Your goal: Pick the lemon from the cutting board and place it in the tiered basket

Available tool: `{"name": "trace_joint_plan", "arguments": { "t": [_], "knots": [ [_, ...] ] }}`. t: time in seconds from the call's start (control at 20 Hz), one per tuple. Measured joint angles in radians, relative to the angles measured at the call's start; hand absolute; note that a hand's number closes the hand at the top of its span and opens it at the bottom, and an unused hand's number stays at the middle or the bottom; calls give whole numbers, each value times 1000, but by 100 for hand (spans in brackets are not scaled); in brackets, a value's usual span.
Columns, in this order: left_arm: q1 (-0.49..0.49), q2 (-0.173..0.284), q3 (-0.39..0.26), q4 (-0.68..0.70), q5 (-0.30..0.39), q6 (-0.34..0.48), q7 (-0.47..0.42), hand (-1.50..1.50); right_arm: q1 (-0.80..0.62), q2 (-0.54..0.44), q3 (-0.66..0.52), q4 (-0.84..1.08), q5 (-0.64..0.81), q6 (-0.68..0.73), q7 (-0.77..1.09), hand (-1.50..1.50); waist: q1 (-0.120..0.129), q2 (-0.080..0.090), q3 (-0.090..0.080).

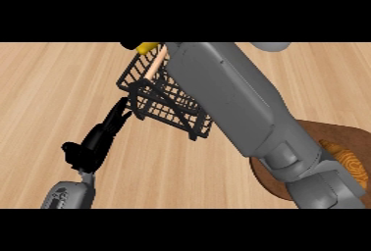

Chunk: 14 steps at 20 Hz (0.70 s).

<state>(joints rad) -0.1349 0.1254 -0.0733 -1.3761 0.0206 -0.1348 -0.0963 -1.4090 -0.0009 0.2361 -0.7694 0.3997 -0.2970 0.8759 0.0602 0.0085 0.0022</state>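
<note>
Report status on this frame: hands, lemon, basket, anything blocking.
Left hand open, fingers at the tiered basket. Right hand hidden past its forearm, which crosses the basket. Lemon partly showing at basket's far end. Cutting board holds a bread-like item.

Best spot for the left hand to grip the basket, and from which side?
Probably the basket by its near-left wire rim, from the left: open mesh admits fingers, the left hand sits there, the right forearm covers the right side.

Kitchen setting, light wood counter (58,98), black wire tiered basket (170,103), dark wooden cutting board (340,142) at right
</note>
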Motion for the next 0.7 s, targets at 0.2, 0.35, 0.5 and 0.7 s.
{"name": "trace_joint_plan", "arguments": {
  "t": [0.2, 0.35, 0.5, 0.7],
  "knots": [
    [-6, -1, 1, 2, 0, -4, 4, 0, -8, 0, -17, 38, -134, -65, 37, -150, 6, 1, -1],
    [-3, -8, -2, -2, -4, 3, 9, 0, -12, -1, -34, 50, -237, -96, 56, -150, 5, 0, -1],
    [-1, -3, 1, 2, -12, 4, -2, 0, -13, -1, -17, 46, -325, -153, 52, -150, 0, -2, 0],
    [23, -9, 2, -13, -17, 15, -2, 0, -25, -1, -10, 52, -340, -249, 29, -150, -18, -7, 0]
  ]
}}
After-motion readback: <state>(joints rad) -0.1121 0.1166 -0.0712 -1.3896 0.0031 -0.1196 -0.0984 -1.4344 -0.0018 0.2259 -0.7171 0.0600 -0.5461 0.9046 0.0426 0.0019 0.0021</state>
